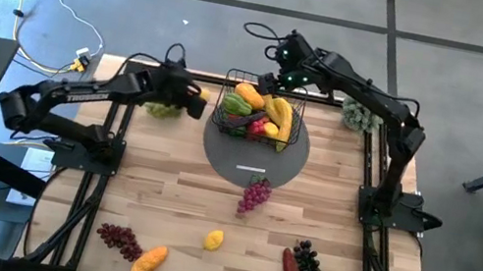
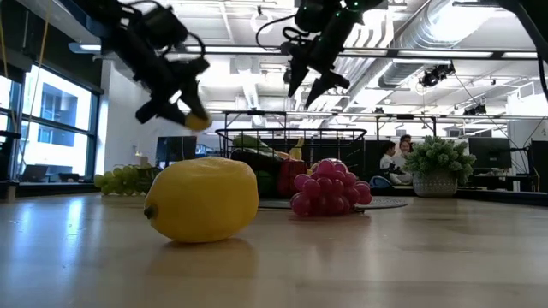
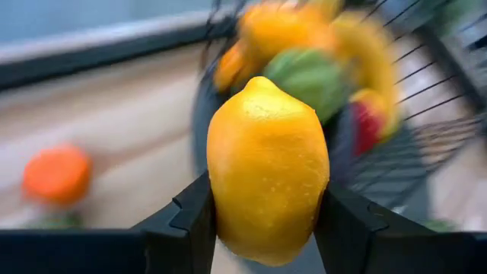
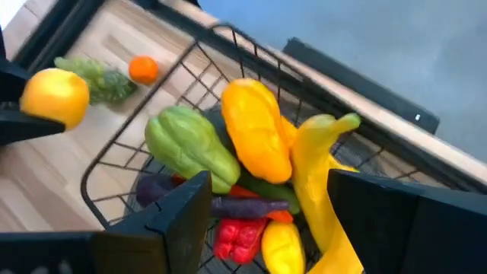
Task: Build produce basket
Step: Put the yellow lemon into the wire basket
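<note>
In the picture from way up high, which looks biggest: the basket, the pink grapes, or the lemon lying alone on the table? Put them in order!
Largest to smallest, seen from above:
1. The basket.
2. The pink grapes.
3. The lemon.
All three sit on the table at about the same distance from the camera, so this order seems fair.

We see yellow lemon between dark left gripper fingers. Black wire-mesh basket on grey disc: we note yellow banana, orange-yellow fruit, green vegetable, red pepper. Bench pale wood, striped. Purple-red grapes mid-bench; second yellow lemon, dark grapes near front edge.
</note>
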{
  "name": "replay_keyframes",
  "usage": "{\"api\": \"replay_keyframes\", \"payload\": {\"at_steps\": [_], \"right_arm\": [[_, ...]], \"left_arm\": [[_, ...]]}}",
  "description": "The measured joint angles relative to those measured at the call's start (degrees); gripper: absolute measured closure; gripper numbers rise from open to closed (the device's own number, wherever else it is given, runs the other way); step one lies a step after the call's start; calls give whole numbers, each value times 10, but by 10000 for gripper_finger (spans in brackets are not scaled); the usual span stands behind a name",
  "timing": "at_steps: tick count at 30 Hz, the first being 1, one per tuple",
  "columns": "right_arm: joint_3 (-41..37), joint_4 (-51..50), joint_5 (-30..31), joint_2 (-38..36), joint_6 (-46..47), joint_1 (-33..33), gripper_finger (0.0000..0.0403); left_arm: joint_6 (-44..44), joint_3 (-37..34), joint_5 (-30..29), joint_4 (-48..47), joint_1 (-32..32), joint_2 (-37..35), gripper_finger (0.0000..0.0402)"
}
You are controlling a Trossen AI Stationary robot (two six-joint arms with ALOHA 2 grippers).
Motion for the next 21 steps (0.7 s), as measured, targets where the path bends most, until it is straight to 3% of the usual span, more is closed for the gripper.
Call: {"api": "replay_keyframes", "payload": {"at_steps": [6, 10, 21], "right_arm": [[0, 6, 12, -24, 6, 2, 160], [0, 6, 17, -41, 6, 2, 160], [0, -1, 76, -76, 7, 5, 160]], "left_arm": [[18, 13, 27, 73, -1, -25, 243], [78, 41, 24, 110, -12, -23, 243], [181, 119, 0, 156, -48, 60, 243]]}}
